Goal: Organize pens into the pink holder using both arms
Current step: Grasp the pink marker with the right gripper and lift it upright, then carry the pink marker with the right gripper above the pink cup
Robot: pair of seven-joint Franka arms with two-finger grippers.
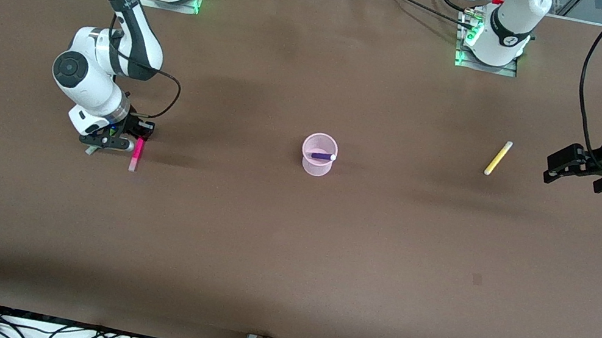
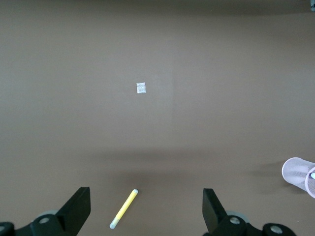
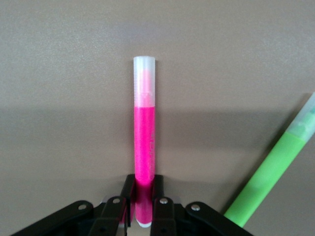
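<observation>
My right gripper [image 1: 141, 136] is shut on the magenta-pink pen [image 1: 137, 155], low over the table toward the right arm's end; in the right wrist view the fingers [image 3: 129, 194] clamp the pen [image 3: 144, 132] near one end. The green pen [image 3: 273, 182] lies beside it, mostly hidden under the gripper in the front view, with only its pale end [image 1: 91, 150] showing. The pink holder [image 1: 317, 162] stands mid-table with the purple pen [image 1: 323, 155] in it. The yellow pen [image 1: 498, 158] lies toward the left arm's end. My left gripper [image 1: 550, 168] is open and empty beside it; in its wrist view the gripper [image 2: 146, 211] frames the yellow pen [image 2: 123, 209].
A small white scrap [image 2: 141, 88] lies on the brown table in the left wrist view. The pink holder [image 2: 298, 172] shows at that view's edge. Cables run along the table's edge nearest the front camera [image 1: 62, 331].
</observation>
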